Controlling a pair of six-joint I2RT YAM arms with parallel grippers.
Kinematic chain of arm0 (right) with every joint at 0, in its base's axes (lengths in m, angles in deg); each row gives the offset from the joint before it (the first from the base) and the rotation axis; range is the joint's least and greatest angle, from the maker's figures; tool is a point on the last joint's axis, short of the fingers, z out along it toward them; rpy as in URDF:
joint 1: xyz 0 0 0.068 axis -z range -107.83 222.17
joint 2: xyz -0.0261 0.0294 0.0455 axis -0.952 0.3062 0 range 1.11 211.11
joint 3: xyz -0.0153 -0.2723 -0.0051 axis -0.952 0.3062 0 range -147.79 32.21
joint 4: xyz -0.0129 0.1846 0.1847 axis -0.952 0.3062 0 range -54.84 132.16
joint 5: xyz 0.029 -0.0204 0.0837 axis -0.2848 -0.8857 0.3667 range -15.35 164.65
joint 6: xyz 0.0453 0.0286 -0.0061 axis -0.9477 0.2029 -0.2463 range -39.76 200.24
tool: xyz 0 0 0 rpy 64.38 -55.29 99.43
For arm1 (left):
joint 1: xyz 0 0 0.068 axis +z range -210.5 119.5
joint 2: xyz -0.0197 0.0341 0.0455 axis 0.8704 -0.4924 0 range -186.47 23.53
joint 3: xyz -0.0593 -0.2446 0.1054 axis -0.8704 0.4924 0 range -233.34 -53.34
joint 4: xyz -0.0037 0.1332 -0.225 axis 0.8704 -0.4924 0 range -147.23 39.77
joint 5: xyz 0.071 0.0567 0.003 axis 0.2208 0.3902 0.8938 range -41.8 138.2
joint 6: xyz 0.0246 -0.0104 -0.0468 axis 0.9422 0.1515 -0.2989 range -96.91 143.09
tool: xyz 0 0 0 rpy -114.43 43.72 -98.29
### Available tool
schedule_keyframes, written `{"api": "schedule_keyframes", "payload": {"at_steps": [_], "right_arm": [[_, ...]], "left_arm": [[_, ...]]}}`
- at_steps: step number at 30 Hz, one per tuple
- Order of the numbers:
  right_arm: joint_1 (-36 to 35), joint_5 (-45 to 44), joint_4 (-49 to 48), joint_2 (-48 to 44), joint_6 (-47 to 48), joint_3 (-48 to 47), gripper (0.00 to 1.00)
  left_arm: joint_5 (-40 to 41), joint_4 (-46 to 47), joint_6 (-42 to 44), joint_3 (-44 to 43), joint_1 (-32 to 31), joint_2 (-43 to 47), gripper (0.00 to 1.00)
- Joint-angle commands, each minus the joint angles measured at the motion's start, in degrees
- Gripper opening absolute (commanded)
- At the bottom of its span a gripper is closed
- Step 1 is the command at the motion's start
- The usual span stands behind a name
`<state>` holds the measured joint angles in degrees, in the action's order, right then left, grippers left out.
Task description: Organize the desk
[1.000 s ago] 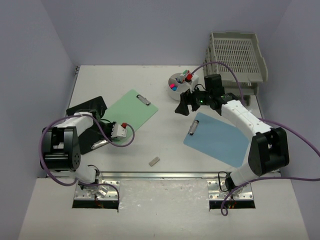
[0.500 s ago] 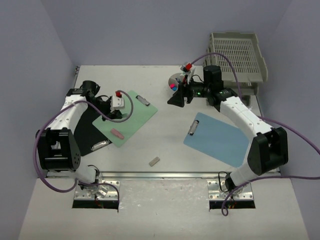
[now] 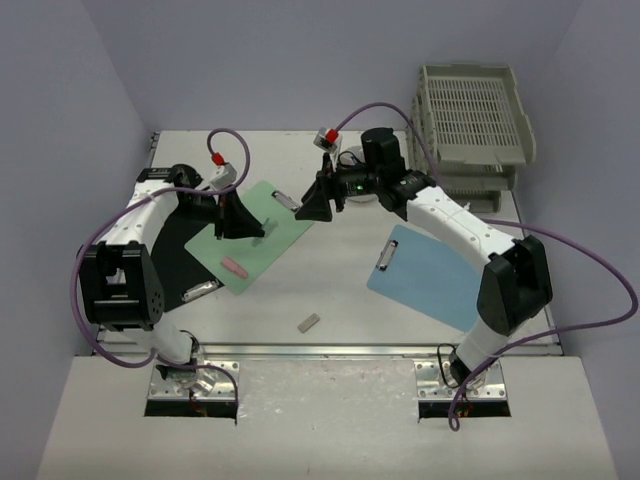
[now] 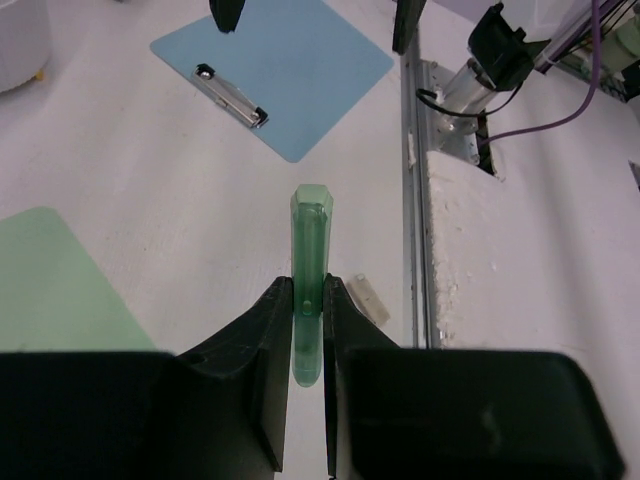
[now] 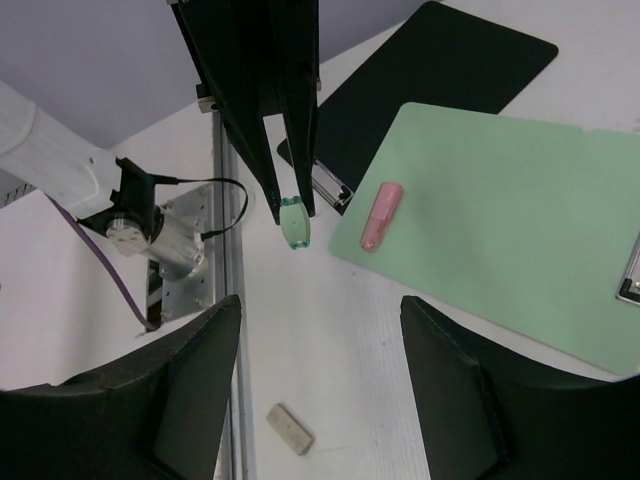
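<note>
Desk (image 3: 330, 290): in the top view it is white and flat and fills the middle, with the metal rail (image 3: 320, 350) at 6 o'clock. It looks hard and heavy and should stay put. Only the small things on it need picking up.
Clipboards: green clipboard (image 3: 265, 235) at 10 o'clock, black clipboard (image 3: 178, 262) at 9, blue clipboard (image 3: 435, 280) at 4.
Left gripper (image 3: 245, 222): over the green clipboard.
Right gripper (image 3: 308, 208): near it, toward 12 o'clock.
Left wrist view: the fingers (image 4: 265, 390) squeeze tight on a green plastic piece (image 4: 310, 240), held around its middle, up off the desk. It looks light, stiff and slippery.
Right wrist view: the fingers (image 5: 180, 400) are spread wide and hold nothing. A pink piece (image 5: 381, 215) lies on the green clipboard at 1 o'clock. A small grey block (image 5: 290, 428) lies at 6.
</note>
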<state>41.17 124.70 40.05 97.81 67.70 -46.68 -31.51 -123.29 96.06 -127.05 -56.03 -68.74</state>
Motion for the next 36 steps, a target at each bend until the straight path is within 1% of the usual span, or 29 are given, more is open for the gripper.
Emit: {"api": "schedule_keyframes", "payload": {"at_steps": [1,12,18,22,23,24,25,26,27,28,29,30,31,32,33,34,35,36], "right_arm": [[-2.5,1.3,-1.0,1.0,-1.0,-3.2,0.66],[-7.0,1.0,-2.1,5.3,-3.1,-6.8,0.64],[-8.6,0.0,-2.4,7.2,-3.2,-8.5,0.58],[-8.9,-0.9,-2.5,8.1,-2.8,-8.1,0.49],[-8.9,-1.3,-2.6,8.2,-2.7,-8.1,0.44],[-8.9,-1.7,-2.6,8.4,-2.7,-8.1,0.37],[-8.9,-1.8,-2.7,8.4,-2.6,-8.1,0.32],[-8.9,-1.8,-2.7,8.4,-2.6,-8.2,0.26],[-8.9,-1.9,-2.7,8.4,-2.5,-8.2,0.15],[-8.9,-2.1,-2.5,8.3,-2.3,-8.3,0.06],[-8.8,-2.4,-2.2,8.1,-1.8,-8.3,0.01],[-8.8,-2.7,-2.0,7.9,-1.4,-8.3,0.00],[-8.5,-3.0,-1.6,7.6,-1.1,-8.3,0.00],[-8.2,-3.1,-1.0,7.2,-0.9,-8.4,0.00],[-7.4,-3.2,-0.5,6.6,-0.8,-8.3,0.00],[-6.7,-3.3,0.1,6.4,-0.6,-8.2,0.00],[-5.8,-4.1,1.4,5.3,0.6,-7.5,0.00],[-4.7,-5.2,2.7,4.2,1.6,-6.6,0.00]], "left_arm": [[-9.3,-2.3,0.4,-1.9,-0.3,-0.1,0.00],[-9.0,-2.3,0.1,-1.9,-0.4,0.1,0.00],[-8.9,-2.3,0.3,-1.8,-0.4,0.2,0.00],[-9.0,-2.3,0.3,-2.0,-0.4,0.2,0.01],[-9.0,-2.3,0.3,-2.0,-0.4,0.2,0.03],[-8.9,-2.3,0.3,-2.0,-0.4,0.2,0.06],[-8.9,-2.3,0.3,-2.0,-0.4,0.2,0.09],[-8.9,-2.3,0.3,-2.0,-0.4,0.3,0.14],[-8.8,-2.3,0.4,-2.1,-0.4,0.4,0.22],[-8.7,-2.3,0.5,-2.1,-0.4,0.5,0.28],[-8.5,-2.3,0.5,-2.2,-0.4,0.5,0.32],[-8.4,-2.3,0.5,-2.2,-0.4,0.6,0.38],[-8.0,-2.3,0.6,-2.4,-0.4,0.7,0.51],[-7.3,-2.3,0.6,-2.9,-0.4,0.7,0.77],[-6.8,-2.3,0.5,-3.2,-0.3,0.9,0.95],[-5.9,-2.2,0.2,-3.6,-0.3,1.1,0.96],[-3.8,-1.4,-0.4,-4.5,-0.2,1.3,0.98],[-1.4,0.0,-3.3,-5.1,-0.1,1.9,1.00]]}}
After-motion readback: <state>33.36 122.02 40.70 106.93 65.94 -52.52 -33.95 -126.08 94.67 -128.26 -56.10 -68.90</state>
